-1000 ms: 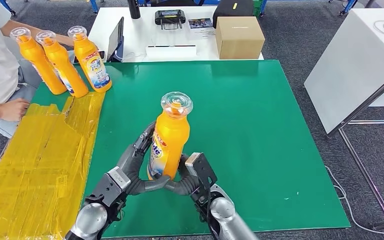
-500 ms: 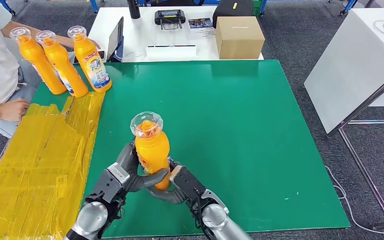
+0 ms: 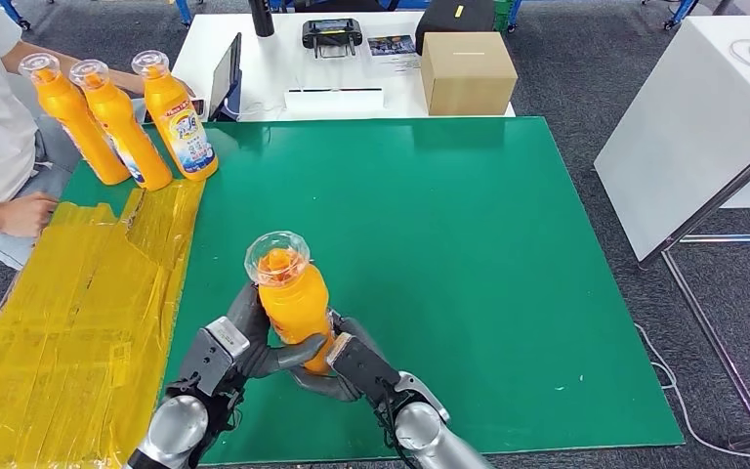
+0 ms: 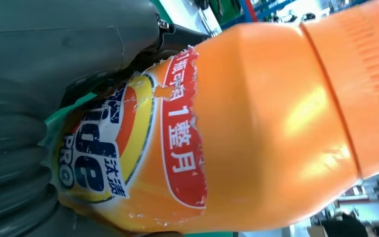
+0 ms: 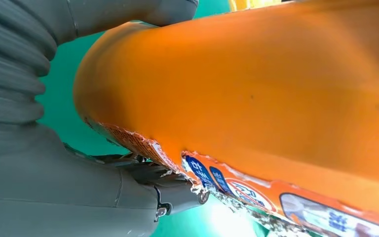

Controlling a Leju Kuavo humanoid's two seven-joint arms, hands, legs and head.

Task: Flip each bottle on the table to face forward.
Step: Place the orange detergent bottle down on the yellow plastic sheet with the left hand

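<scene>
Mid-flip: left hand (image 3: 239, 344) and right hand (image 3: 352, 363) both grasping bottle (image 3: 295, 303) near green mat's (image 3: 508, 254) front edge; next, probably rotate label forward, set down.

grey carpet floor (image 3: 586, 68), white tables (image 3: 703, 117) around.

Silver arms, grey ribbed covers, dark-fingered left hand (image 3: 254, 344).

The orange bottle (image 4: 256, 128) shows its torn label (image 4: 128, 148) in the left wrist view: "PRO" in white, partial blue letters "ide", Chinese characters "1整月" on the red band beside them.
</scene>
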